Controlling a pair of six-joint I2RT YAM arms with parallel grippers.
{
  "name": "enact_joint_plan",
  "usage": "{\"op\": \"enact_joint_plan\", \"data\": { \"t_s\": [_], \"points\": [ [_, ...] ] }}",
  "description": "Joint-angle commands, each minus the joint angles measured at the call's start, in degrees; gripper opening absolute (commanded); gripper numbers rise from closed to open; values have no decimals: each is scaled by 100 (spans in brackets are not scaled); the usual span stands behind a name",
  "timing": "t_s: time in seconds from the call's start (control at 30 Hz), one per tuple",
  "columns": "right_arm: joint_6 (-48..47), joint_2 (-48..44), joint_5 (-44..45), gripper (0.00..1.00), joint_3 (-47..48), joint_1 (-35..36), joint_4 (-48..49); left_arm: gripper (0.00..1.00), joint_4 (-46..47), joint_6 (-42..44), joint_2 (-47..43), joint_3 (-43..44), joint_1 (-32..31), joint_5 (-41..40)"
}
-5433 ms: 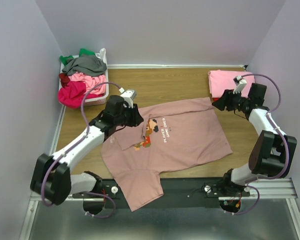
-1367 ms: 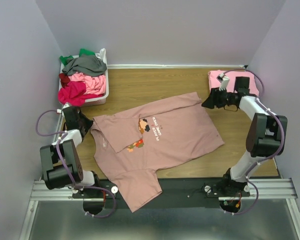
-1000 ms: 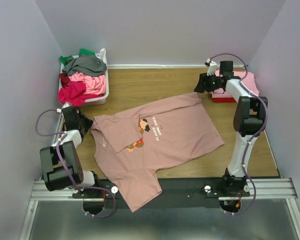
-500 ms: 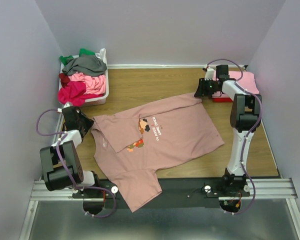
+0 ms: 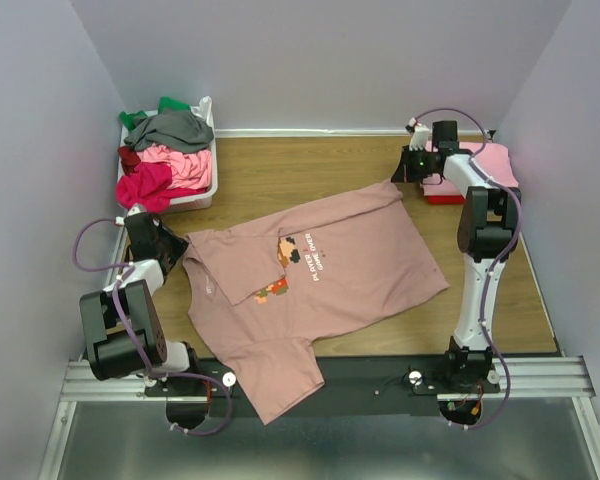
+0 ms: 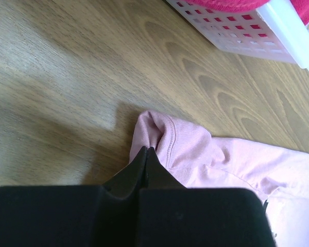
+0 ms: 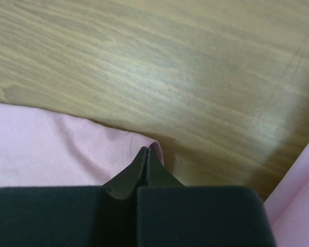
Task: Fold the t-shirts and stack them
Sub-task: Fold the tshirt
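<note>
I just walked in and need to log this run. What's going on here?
Two arms are handling a dusty-pink tee spread print-up on the table. The left gripper is pinched shut on its left corner, near the basket of unfolded tees. The right gripper is pinched shut on its far right corner, beside a folded pink tee. The spread tee is already folded over along its far side, and part of it hangs over the table's near edge.

A wood-grain surface [image 5: 310, 165] filled the middle, light brown with darker swirls. A white latticed basket [image 5: 198, 199] stood at its far left corner. Pale lavender walls [image 5: 320, 60] closed in the left, far and right sides. A metal rail [image 5: 550, 378] ran along the near edge of the surface.
</note>
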Motion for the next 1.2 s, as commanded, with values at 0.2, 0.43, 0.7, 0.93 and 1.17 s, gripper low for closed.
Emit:
{"op": "enact_joint_plan", "data": {
  "t_s": [0.2, 0.43, 0.7, 0.93, 1.17],
  "points": [
    [202, 528, 125, 0, 777, 40, -20, 0, 157, 82, 177, 62, 61, 112],
    [307, 809, 388, 0, 1251, 40, -29, 0, 192, 47, 344, 264, 61, 235],
    [457, 1143, 713, 0, 1963, 40, -29, 0, 219, 117, 309, 440, 61, 420],
    [439, 1329, 845, 4, 2465, 49, -47, 25, 52, 336, -235, 466, 69, 649],
    [193, 767, 846, 42, 2211, 49, -38, 44, -361, 564, -1130, 563, 61, 674]
  ]
}}
